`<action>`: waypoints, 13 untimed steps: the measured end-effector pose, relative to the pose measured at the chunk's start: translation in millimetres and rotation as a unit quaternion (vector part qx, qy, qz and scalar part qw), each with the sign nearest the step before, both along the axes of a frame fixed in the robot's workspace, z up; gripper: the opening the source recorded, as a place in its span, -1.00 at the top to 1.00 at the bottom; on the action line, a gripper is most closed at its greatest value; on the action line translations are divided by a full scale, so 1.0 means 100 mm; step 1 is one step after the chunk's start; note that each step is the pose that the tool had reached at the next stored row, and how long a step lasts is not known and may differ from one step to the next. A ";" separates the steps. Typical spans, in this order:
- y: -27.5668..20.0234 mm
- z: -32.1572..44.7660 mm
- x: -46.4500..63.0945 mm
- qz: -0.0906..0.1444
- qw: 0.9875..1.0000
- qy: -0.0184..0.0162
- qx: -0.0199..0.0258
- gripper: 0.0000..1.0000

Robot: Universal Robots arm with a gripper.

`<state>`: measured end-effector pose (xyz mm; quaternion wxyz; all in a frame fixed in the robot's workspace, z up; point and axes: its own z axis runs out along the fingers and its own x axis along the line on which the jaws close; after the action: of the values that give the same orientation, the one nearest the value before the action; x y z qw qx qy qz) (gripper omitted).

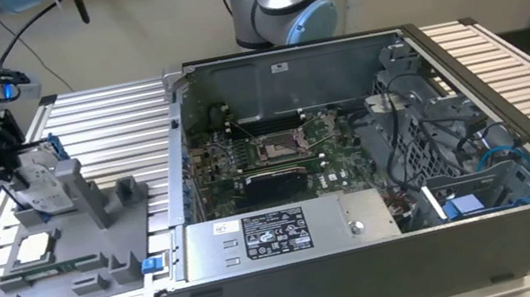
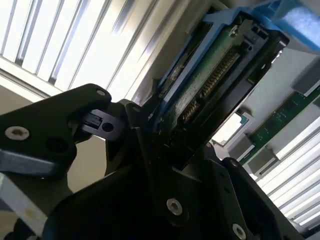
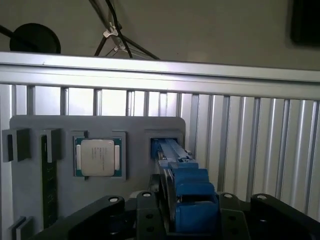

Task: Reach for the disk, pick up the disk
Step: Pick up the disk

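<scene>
Okay, I've got the gripper (image 1: 16, 172) at the exterior view's left, over the gray fixture tray (image 1: 97, 251) that sits on the slatted table (image 1: 509, 48) beside the open PC case (image 1: 396, 272). The disk (image 1: 46, 193) stands on edge right under the gripper, above the tray's far end, slightly tilted. In the first wrist view the disk (image 3: 190, 200) runs edge-on away from the camera, blue frame uppermost, its far end at a slot in the fixture tray (image 3: 132, 130), and the gripper (image 3: 187, 212) has a black finger on each side of it. In the second wrist view the disk (image 2: 215, 75) shows its green board and connector pins, and the gripper (image 2: 172, 150) hugs it close. Jaws read as pressed against both faces, pinching the disk, no gap I can see either side. The square silver chip (image 3: 97, 156) sits in its pocket just beside the disk's slot, w/ the memory stick (image 3: 49, 195) further along the tray. In the exterior view the chip (image 1: 34, 248) lies nearer the camera than the gripper.
</scene>
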<state>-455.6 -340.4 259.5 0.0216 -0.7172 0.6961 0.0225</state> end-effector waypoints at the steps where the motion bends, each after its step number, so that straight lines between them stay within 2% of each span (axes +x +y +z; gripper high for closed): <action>1: 0.000 0.001 0.00 0.000 1.000 0.000 0.000 1.00; 13: 0.000 0.024 0.00 0.000 1.000 0.000 0.000 1.00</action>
<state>-455.6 -340.5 261.9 0.0211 -0.7172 0.6961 0.0225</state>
